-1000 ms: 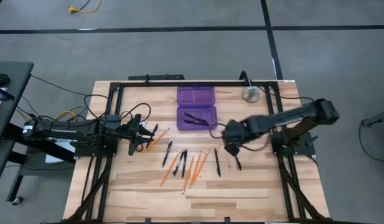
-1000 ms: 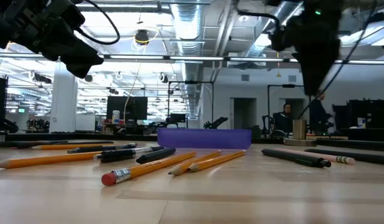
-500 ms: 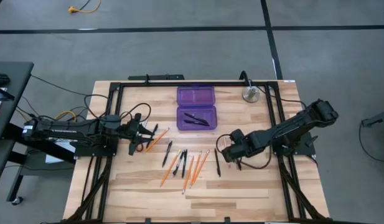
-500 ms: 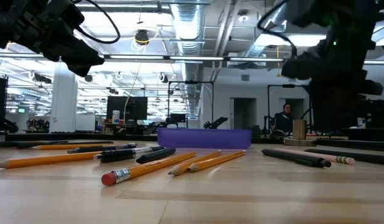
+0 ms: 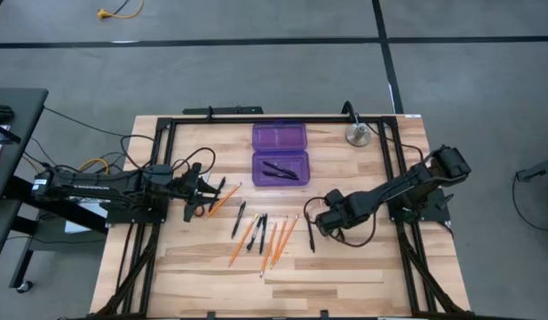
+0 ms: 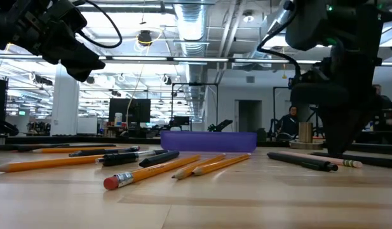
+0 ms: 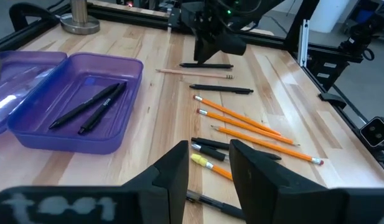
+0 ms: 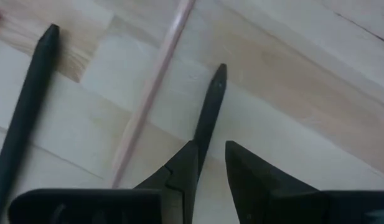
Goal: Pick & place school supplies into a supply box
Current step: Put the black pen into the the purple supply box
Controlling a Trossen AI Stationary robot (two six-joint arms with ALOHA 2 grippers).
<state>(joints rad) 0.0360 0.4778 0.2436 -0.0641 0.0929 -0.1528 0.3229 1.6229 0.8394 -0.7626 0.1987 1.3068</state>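
My right gripper (image 8: pixel 210 155) points down at the table, right of the row of supplies (image 5: pixel 320 222). Its open fingers stand on either side of one end of a black pen (image 8: pixel 210 106). A pale pencil (image 8: pixel 151 93) and a second black pen (image 8: pixel 27 106) lie beside that pen. Several orange pencils (image 5: pixel 275 238) and black pens (image 5: pixel 261 229) lie flat mid-table. The purple supply box (image 5: pixel 280 154) lies open at the far middle, with two black pens (image 7: pixel 86 109) in its near half. My left gripper (image 7: pixel 207 168) waits open above the table's left side. My right gripper comes at the black pen from above, one finger on each side of the pen's end, which lies flat on the table. The pen runs close along one finger (image 8: pixel 182 165). Whether that finger touches it, I cannot tell.
A round silver metal object (image 5: pixel 358 135) stands at the far right, near the black frame rail (image 5: pixel 393 169). One orange pencil (image 5: pixel 223 197) and a small red-handled thing (image 5: pixel 195 212) lie by my left gripper. Bare wood stretches along the near edge (image 5: pixel 282 289).
My right gripper has come down from well above the table to the tabletop over the rightmost black pen, drifting slightly toward the near edge. Its wrist has rolled on the way. The supplies have stayed where they were.
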